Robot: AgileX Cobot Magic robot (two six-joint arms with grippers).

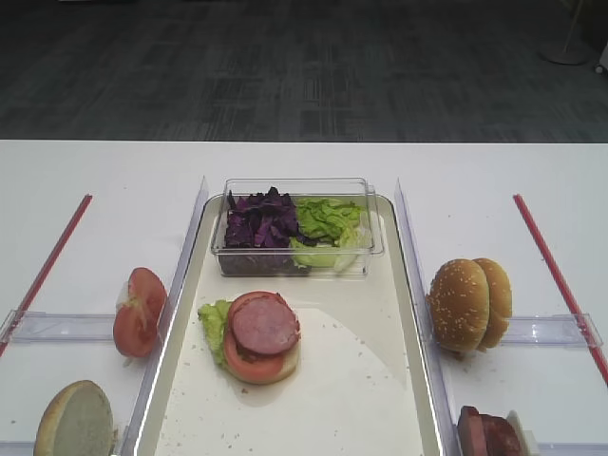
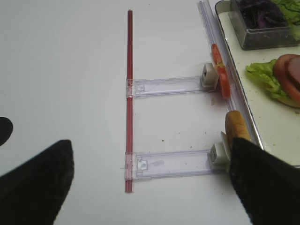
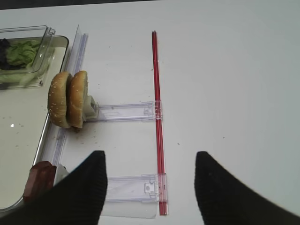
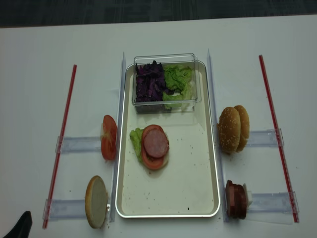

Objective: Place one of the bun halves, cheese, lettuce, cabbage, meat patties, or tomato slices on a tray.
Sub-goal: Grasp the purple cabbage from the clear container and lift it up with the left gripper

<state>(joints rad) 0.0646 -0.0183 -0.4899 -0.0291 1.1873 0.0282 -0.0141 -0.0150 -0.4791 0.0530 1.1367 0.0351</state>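
Inspection runs from the left side. Left gripper (image 2: pixel 150 187) hangs over bare table outside the red strip (image 2: pixel 129 98), jaws spread wide and empty. Ahead and to its right, a bun half (image 2: pixel 236 125) stands on edge in the nearer clear holder (image 2: pixel 168 161), touching the gripper's right finger region in the wrist view; tomato slices (image 2: pixel 220 70) stand in the farther holder, just beside the tray (image 1: pixel 180 380) rim.

On the tray, a stack is begun: bottom bun, lettuce (image 1: pixel 215 321), tomato, and a meat patty (image 1: pixel 265 323) on top. Beyond it, a clear plastic box (image 1: pixel 361 249) holds cabbage (image 1: pixel 260 220) and more lettuce.

Right gripper (image 3: pixel 150 183) also hangs wide and empty over the table. Forward and to its left stand two bun halves (image 3: pixel 68 99) on edge in a holder; nearer and to its left, meat patties (image 3: pixel 41 180) sit by the tray rim.

Judgement: the task stands between placements, with no item in hand. The next move calls for choosing one ingredient, lowering open jaws around its edges, closing gently, and carrying it to the tray.
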